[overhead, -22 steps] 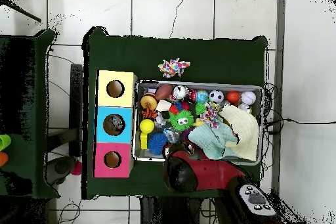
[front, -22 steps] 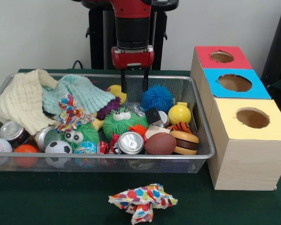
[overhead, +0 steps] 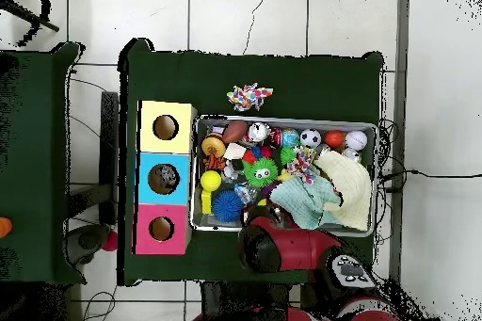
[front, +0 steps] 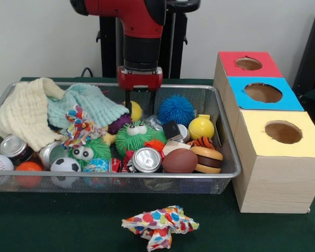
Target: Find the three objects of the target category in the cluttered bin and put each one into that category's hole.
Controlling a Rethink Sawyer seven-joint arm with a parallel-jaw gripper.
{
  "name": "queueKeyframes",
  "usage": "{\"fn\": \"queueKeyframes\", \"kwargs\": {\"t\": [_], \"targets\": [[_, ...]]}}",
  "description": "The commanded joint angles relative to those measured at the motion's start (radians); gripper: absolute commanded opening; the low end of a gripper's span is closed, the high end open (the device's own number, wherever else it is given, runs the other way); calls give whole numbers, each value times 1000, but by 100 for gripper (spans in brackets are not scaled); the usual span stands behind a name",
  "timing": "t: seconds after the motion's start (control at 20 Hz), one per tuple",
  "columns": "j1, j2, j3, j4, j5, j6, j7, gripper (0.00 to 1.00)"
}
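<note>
The wire mesh bin [front: 236,157] is full of toys, cans and cloths; it also shows in the overhead view [overhead: 282,120]. My gripper [front: 140,107] hangs over the bin's far side, open. Its two fingers stand either side of a small yellow toy [front: 136,111], with a purple spiky toy [front: 121,122] just below. It holds nothing. The blue-topped box's hole [front: 263,93] lies to the right of the bin, between the red and yellow boxes, and shows in the overhead view [overhead: 164,179]. In the overhead view the red arm [overhead: 282,247] covers the gripper.
In the bin lie a blue spiky ball [front: 176,109], a yellow ball [front: 201,127], a green spiky toy [front: 138,137], a can [front: 147,159], a football [front: 179,160], a cream cloth [front: 26,110] and a teal cloth [front: 86,105]. A dotted cloth [front: 160,223] lies on the table.
In the front view my gripper has moved left and come lower, from beside the blue spiky ball to around the yellow toy. The yellow toy has shifted a little; the bin's other things have hardly moved.
</note>
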Motion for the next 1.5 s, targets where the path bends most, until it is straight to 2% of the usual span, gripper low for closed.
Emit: {"fn": "queueKeyframes", "kwargs": {"t": [0.05,0.3,0.5,0.85,1.1,1.5], "targets": [[-16,205,-39,-89,29,5,156,100],[-55,198,-1,-65,45,-7,174,100],[-86,194,34,-49,56,31,177,100],[-204,210,159,11,105,67,216,100],[-262,223,227,38,131,91,209,100],[-319,236,294,65,165,145,187,100]]}}
